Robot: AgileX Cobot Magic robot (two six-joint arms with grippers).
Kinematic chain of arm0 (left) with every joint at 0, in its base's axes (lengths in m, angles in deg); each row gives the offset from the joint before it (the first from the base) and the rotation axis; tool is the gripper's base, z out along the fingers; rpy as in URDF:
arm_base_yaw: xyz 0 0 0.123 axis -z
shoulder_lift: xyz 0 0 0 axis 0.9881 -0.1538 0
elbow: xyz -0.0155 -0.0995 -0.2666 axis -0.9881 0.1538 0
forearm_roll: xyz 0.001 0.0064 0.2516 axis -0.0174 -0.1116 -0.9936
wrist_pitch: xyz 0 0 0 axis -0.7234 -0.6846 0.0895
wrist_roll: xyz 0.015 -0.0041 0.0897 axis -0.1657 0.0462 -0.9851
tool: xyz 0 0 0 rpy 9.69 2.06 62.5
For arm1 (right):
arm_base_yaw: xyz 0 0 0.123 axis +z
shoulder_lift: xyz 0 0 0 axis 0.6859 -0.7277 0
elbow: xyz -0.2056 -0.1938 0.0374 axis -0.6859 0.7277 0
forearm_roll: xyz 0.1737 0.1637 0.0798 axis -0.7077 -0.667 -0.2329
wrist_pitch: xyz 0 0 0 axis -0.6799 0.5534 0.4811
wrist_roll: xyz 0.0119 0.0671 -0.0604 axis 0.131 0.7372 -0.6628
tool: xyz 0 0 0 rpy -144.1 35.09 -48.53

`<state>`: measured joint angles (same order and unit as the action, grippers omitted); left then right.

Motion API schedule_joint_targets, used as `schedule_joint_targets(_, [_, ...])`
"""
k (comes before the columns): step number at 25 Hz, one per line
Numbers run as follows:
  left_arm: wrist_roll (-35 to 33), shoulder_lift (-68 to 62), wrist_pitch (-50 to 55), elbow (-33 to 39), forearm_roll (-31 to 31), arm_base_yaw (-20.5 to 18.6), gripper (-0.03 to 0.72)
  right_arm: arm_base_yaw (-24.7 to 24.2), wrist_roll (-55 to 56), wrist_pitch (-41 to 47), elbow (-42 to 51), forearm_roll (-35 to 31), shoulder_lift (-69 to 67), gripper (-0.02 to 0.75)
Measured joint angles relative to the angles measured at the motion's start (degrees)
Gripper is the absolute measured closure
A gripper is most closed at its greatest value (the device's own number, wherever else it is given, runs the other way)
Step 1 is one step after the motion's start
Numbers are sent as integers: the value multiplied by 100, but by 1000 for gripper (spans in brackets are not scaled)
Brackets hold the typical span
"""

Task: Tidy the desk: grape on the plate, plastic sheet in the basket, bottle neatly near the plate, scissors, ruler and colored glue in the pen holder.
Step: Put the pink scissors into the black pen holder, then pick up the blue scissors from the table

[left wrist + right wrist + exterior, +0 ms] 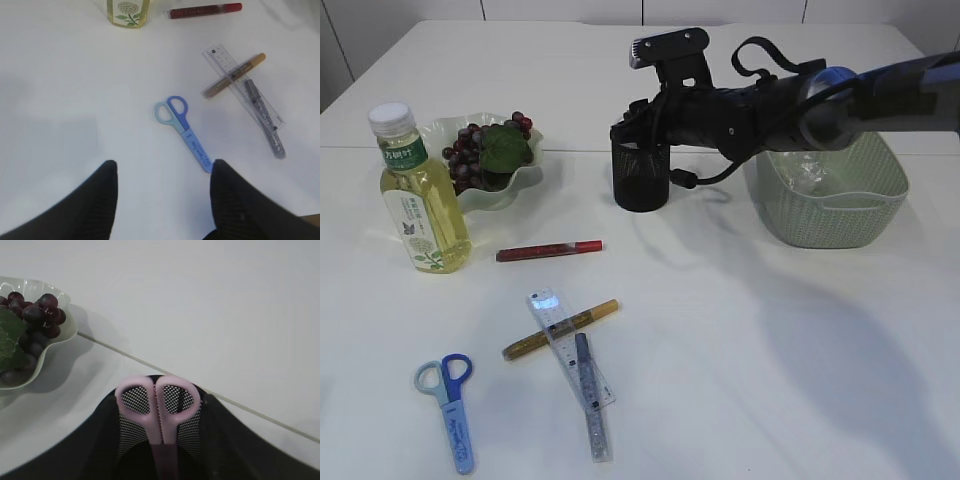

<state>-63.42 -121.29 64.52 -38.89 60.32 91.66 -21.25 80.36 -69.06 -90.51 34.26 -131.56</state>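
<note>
Farthest left on the white bench (740,350) I see the bottle (418,195) upright, touching the front-left edge of the plate (525,180) that already carries the grape (480,150). Just right of the bottle lies a red glue stick (550,250), and nearer me a clear ruler (570,350) lies crossed over a gold glue stick (560,330) with a grey one (592,400) alongside. The blue scissors (181,131) sit directly ahead of my left tool (162,195), whose fingers are spread and hold nothing; their long axis runs away from the tool, handles at the far end, tilted a little leftward. I judge the left arm clearly the nearer one for them.

Moving right, my right tool (160,460) hangs over the black mesh pen holder (640,175), with pink scissors (159,405) standing handles-up between its fingers. Those fingers have just let go. The green basket (825,195) at far right shows something clear inside, probably the plastic sheet (810,170).

Another white table top adjoins the bench behind.
</note>
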Motion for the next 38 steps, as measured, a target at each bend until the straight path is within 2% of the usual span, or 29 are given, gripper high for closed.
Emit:
schedule_joint_targets(6, [0, 0, 0, 0, 0, 0, 256, 0, -8, 268, -222, -13, 12, 318])
schedule_joint_targets(11, [0, 0, 0, 0, 0, 0, 256, 26, -8, 1064, -356, -99, 308, 318])
schedule_joint_targets(17, [0, 0, -250, 0, 58, 0, 256, 36, -8, 2863, -632, -460, 828, 323])
schedule_joint_targets(26, [0, 0, -343, 0, 465, 0, 256, 36, -8, 6800, -1222, -789, 1162, 408])
schedule_joint_targets(28, [0, 0, -353, 0, 473, 0, 256, 36, -8, 7302, -1404, -827, 1195, 416])
schedule_joint_targets(38, [-111, 0, -491, 0, 477, 0, 256, 36, -8, 7522, -1407, -825, 1384, 420])
